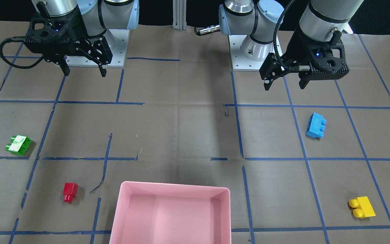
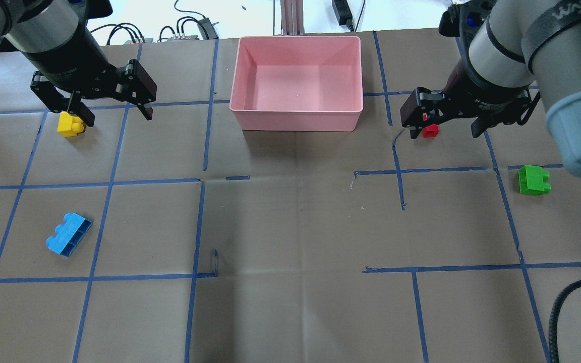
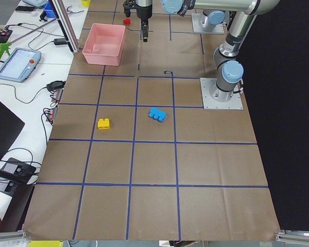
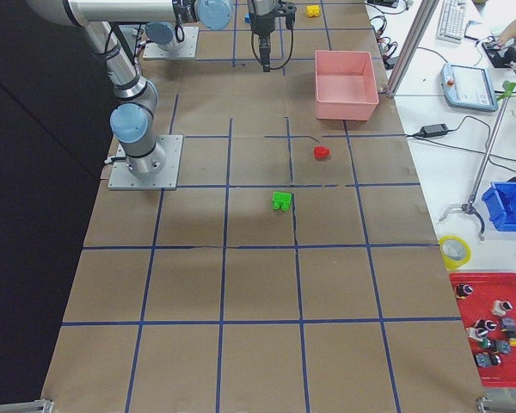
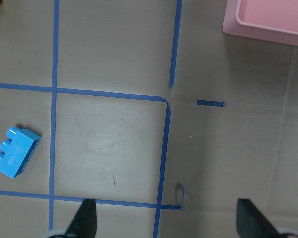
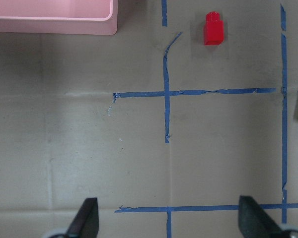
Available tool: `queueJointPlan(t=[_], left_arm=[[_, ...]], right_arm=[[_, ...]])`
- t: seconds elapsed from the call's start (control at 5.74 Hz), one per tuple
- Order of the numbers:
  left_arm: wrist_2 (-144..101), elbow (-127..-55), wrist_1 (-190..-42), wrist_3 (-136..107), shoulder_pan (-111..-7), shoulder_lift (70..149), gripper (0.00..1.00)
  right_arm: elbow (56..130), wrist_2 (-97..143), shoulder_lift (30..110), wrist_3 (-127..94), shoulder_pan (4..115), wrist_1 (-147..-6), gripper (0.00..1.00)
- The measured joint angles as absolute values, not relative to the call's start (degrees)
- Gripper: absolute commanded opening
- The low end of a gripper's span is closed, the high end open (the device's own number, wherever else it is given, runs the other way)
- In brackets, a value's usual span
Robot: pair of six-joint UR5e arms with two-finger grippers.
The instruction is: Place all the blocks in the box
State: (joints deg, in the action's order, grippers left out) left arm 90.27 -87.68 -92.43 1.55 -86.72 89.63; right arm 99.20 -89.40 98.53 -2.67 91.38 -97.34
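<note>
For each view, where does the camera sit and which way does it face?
Front-facing: across the table, facing the robot; left tool on its right, right tool on its left.
Overhead: behind the robot, looking forward and down; left tool on its left.
Exterior left: table's left end, looking along it; left arm nearest.
Exterior right: opposite end; right arm nearest.
Left wrist: looks down past fingertips at blue block.
Right wrist: looks down past fingertips at red block.
Shared: both wrist views catch a box corner.

You see the red brick (image 6: 213,28) lying on the tabletop (image 6: 139,163), well apart from the pink box (image 6: 49,26); the right gripper (image 6: 169,221) gapes wide.
</note>
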Motion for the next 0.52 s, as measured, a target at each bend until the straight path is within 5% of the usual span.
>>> queueJointPlan(t=[0.52], left_arm=[[90.5, -89.5, -92.7, 27.8, -71.3, 87.8, 1.0]], right_arm=[[99.8, -89.5, 98.6, -2.2, 91.4, -96.7, 1.0]])
